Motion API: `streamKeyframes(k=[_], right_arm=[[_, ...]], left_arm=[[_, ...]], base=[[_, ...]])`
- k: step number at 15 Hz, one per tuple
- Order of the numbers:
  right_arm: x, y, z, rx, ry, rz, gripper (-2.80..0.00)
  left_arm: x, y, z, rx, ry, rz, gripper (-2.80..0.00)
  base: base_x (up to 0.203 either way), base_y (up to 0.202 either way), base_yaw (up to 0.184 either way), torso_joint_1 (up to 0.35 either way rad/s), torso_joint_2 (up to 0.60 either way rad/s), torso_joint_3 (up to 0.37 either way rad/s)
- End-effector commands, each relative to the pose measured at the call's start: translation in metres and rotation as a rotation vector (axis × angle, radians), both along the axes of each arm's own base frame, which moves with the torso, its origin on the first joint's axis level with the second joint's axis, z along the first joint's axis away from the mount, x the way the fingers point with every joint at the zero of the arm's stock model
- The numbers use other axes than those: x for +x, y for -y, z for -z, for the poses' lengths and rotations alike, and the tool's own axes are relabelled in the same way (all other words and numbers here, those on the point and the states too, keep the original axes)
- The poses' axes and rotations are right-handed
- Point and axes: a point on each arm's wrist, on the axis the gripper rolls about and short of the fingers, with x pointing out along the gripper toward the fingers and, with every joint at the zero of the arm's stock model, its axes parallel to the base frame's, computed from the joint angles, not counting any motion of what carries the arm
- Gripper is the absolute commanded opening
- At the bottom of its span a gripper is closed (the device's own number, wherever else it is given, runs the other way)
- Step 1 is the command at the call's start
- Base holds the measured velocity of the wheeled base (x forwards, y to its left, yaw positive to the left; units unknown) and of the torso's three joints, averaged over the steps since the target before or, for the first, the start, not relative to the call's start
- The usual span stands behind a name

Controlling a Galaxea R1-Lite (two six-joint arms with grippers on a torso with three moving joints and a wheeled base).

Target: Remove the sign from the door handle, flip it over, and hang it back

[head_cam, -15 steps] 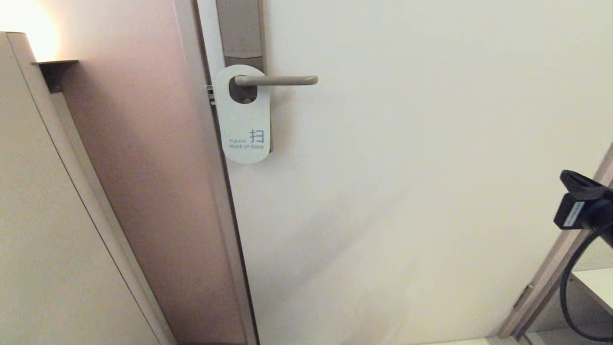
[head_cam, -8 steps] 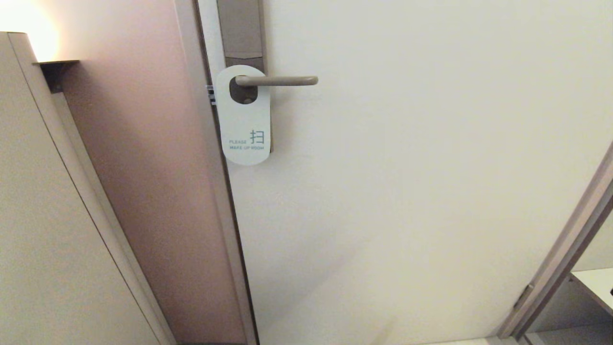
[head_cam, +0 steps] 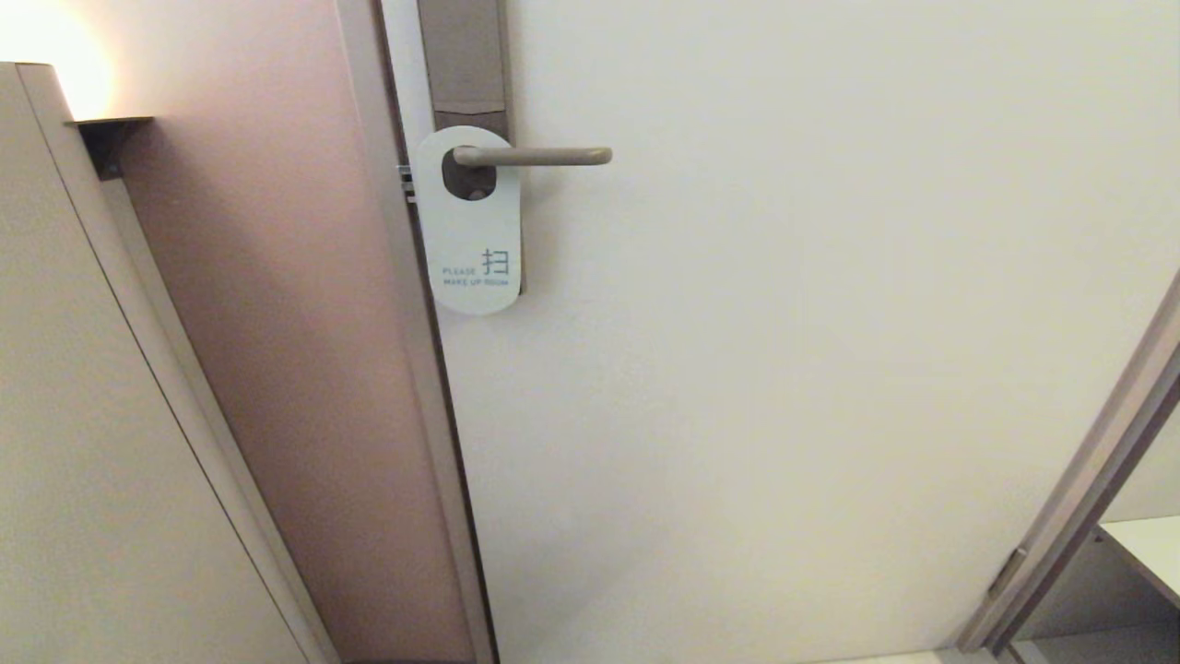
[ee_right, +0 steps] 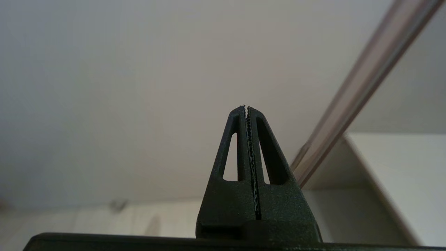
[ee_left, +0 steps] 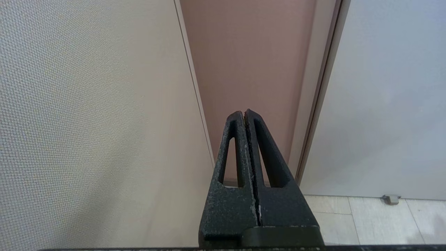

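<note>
The sign (head_cam: 470, 231) hangs by its oval hole on the door handle (head_cam: 544, 156), white side out with teal "PLEASE MAKE UP ROOM" lettering. The handle is a slim beige lever on a tall brown-grey plate (head_cam: 463, 55) near the door's left edge. Neither arm shows in the head view. My left gripper (ee_left: 244, 113) is shut and empty, low down, pointing at the pinkish wall strip beside the door. My right gripper (ee_right: 246, 108) is shut and empty too, facing the plain door panel far below the handle.
The white door (head_cam: 784, 323) fills the middle and right. A pinkish wall strip (head_cam: 277, 323) and a beige panel (head_cam: 83, 415) lie to the left. A brown frame edge (head_cam: 1079, 498) and a white shelf (head_cam: 1148, 544) sit at lower right. A door stop (ee_left: 390, 199) stands on the tiled floor.
The right arm's black wrist and cable, seen at the right edge a second ago, have dropped out of the head view. The sign and handle have not moved.
</note>
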Motion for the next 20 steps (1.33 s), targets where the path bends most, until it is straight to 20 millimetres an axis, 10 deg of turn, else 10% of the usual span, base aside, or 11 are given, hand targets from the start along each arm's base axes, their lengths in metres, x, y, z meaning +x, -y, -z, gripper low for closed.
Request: streamKeyframes(k=[1, 10, 20], right_arm=[[-0.016, -0.001, 0.008, 0.007, 0.032, -0.030, -2.80], [-0.030, -0.004, 0.033, 0.070, -0.127, -0.082, -2.80], [-0.046, -0.004, 0.035, 0.088, 0.074, -0.141, -2.80]], left_arm=[[0.000, 0.000, 0.000, 0.001, 0.001, -0.001, -2.80], [0.000, 0.000, 0.000, 0.001, 0.001, -0.001, -2.80], [0.000, 0.000, 0.000, 0.001, 0.001, -0.001, -2.80]], base=[[0.000, 0.000, 0.000, 0.000, 0.00, 0.000], [0.000, 0.000, 0.000, 0.000, 0.00, 0.000], [0.000, 0.000, 0.000, 0.000, 0.00, 0.000]])
